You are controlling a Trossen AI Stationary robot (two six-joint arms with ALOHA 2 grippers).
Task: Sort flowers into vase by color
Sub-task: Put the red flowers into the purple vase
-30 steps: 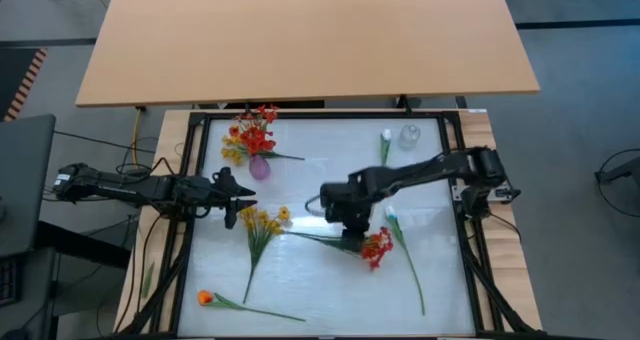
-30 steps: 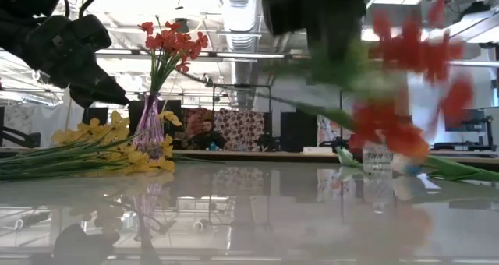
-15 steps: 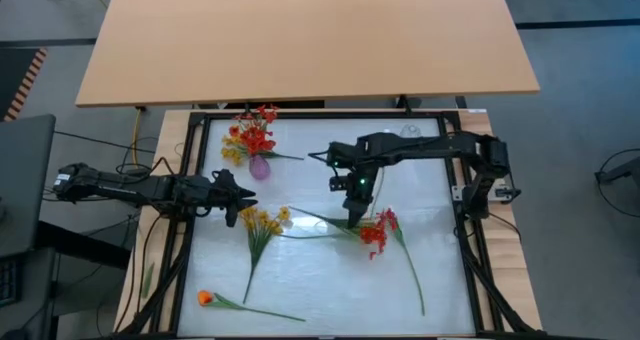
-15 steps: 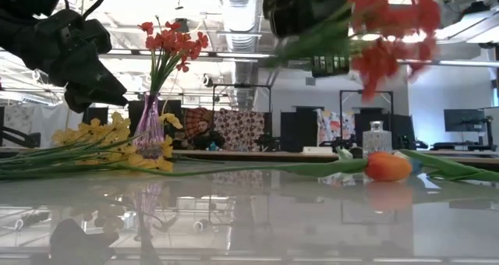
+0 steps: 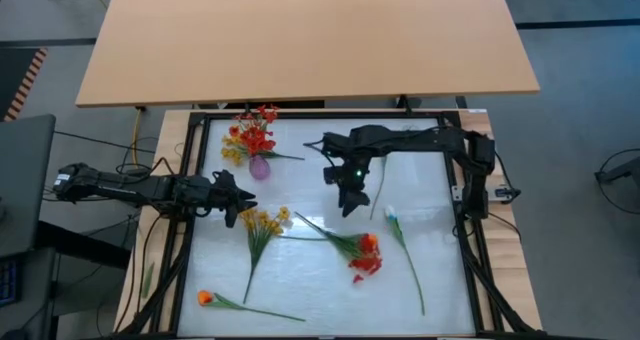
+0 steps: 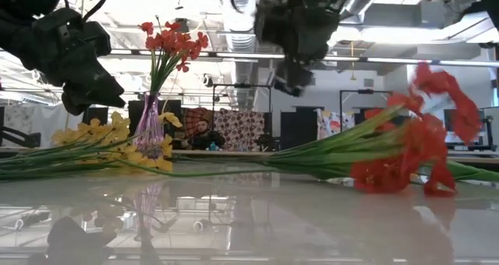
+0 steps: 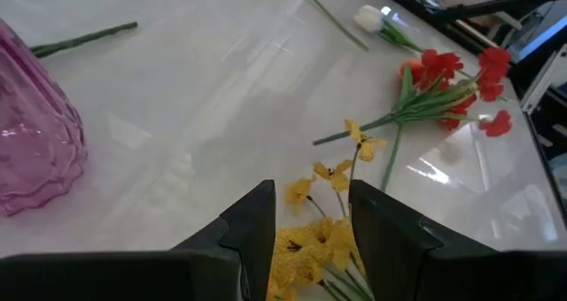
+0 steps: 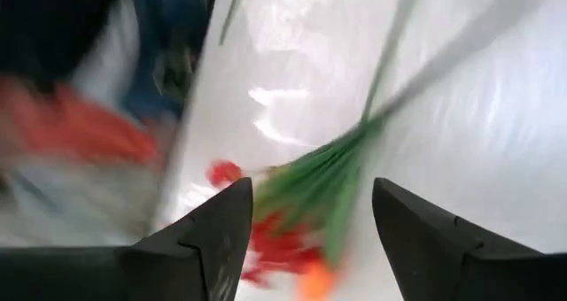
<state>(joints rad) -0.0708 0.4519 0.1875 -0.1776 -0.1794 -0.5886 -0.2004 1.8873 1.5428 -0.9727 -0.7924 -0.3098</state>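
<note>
A red flower spray (image 5: 362, 255) lies flat on the white table, its blooms toward the near edge and its stems (image 6: 327, 152) toward the left. My right gripper (image 5: 350, 202) hangs open above it and slightly farther back, holding nothing; in its wrist view (image 8: 310, 195) the spray (image 8: 292, 221) shows below the fingers. My left gripper (image 5: 235, 197) hovers open over the blooms of a yellow spray (image 5: 262, 220), clear of them (image 7: 319, 239). A pink vase (image 5: 259, 167) at the far left holds red, orange and yellow flowers (image 6: 168, 43).
A white flower (image 5: 392, 216) lies right of the red spray, its long stem running toward the near edge. An orange flower (image 5: 205, 298) lies near the front left corner. A clear vase (image 5: 409, 135) stands at the far right. A black frame (image 5: 190, 230) borders the table.
My right gripper has lifted the red spray off the table, gone up and toward the far edge, and let go. The spray has fallen back and now lies flat, a little left of where it lay before.
</note>
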